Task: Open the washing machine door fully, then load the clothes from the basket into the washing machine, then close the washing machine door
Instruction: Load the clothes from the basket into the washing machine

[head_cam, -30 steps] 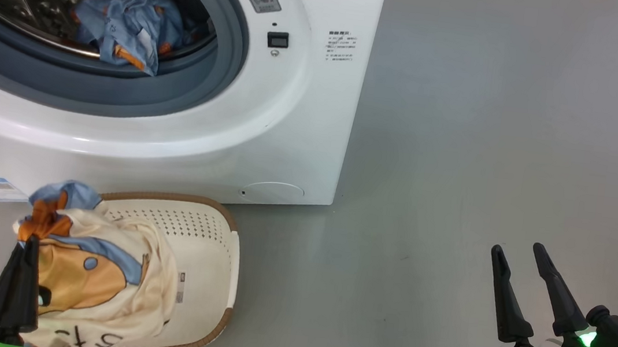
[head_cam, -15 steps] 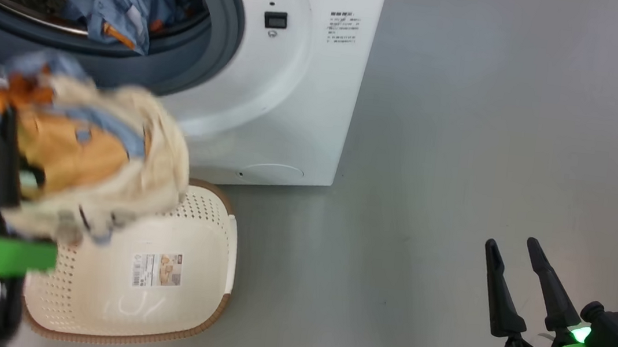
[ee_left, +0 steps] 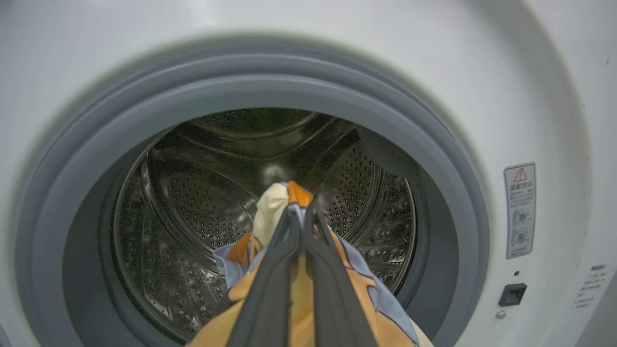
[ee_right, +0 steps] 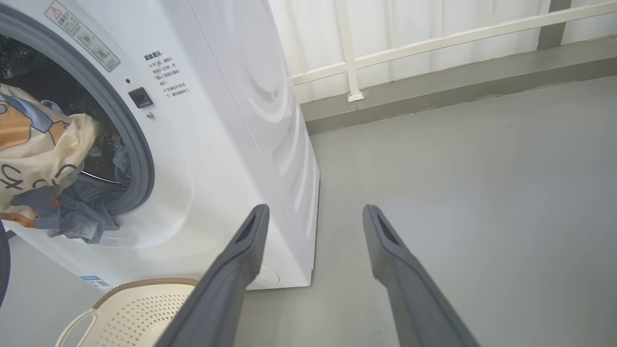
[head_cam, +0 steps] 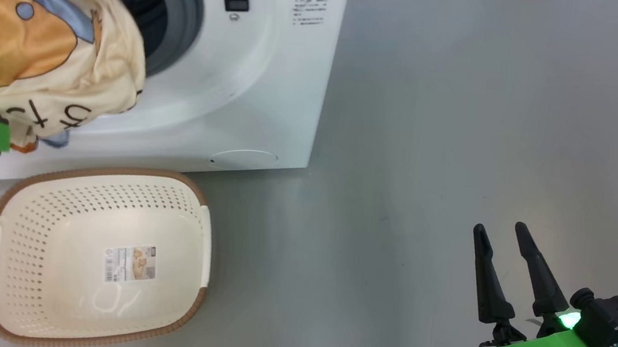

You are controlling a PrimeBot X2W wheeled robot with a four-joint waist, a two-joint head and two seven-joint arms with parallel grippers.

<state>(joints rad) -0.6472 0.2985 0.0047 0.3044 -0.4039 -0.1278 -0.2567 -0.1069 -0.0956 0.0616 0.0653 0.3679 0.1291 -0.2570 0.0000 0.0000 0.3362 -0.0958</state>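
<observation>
Your left tool [ee_left: 302,212] clamps the clothes [head_cam: 38,49] at the washing machine [head_cam: 273,76] mouth. Your right tool [head_cam: 499,226] gapes, empty.

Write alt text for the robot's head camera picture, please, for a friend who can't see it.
The robot's left gripper holds a cream, orange and blue bundle of clothes at the open mouth of a white washing machine, upper left. Below, an empty cream basket sits on the grey floor; the right gripper is open at lower right.
</observation>
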